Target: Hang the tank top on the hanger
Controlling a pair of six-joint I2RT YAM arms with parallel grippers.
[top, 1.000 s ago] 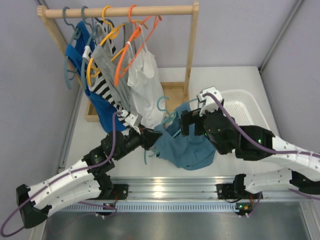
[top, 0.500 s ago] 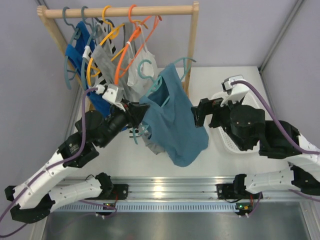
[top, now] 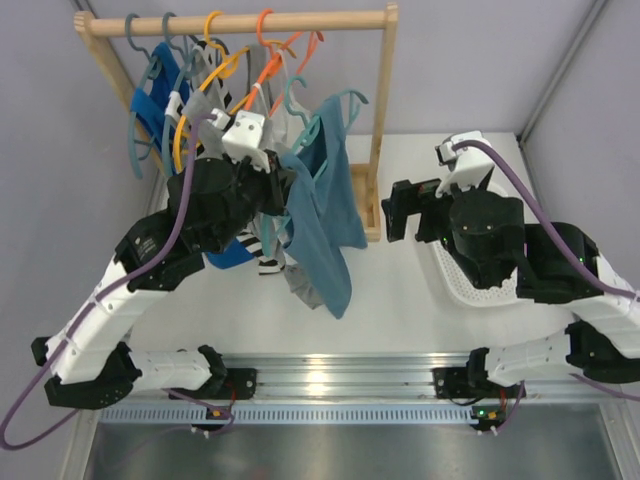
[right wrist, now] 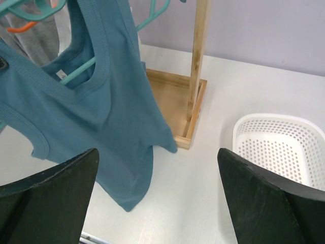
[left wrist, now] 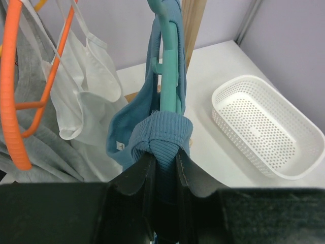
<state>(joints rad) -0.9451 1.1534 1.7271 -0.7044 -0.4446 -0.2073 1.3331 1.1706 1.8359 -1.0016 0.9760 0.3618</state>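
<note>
I record the tank top [top: 325, 220] as dusty teal-blue, plain, with ribbed edging. The hanger [left wrist: 167, 63] is a lighter, greener teal. Other colours noted: orange hangers [left wrist: 7, 66], a white top [left wrist: 76, 119], a grey garment [left wrist: 35, 152], one black-and-white striped piece [top: 264, 255] and a royal-blue top [top: 150, 100]. The perforated basket [left wrist: 264, 127] is white, the rack [top: 300, 20] pale wood.

Tank top [right wrist: 101, 117] up close: soft matt knit, ribbed along its edges. The hanger [left wrist: 167, 61] inside it is smooth plastic with a faint sheen. Orange hanger [left wrist: 10, 117], glossier plastic. White top [left wrist: 81, 117], thin matt cloth. Rack post [right wrist: 199, 61], pale, smooth bare wood. Basket [left wrist: 259, 129], perforated white plastic, on a smooth matt white tabletop [right wrist: 203, 193].
</note>
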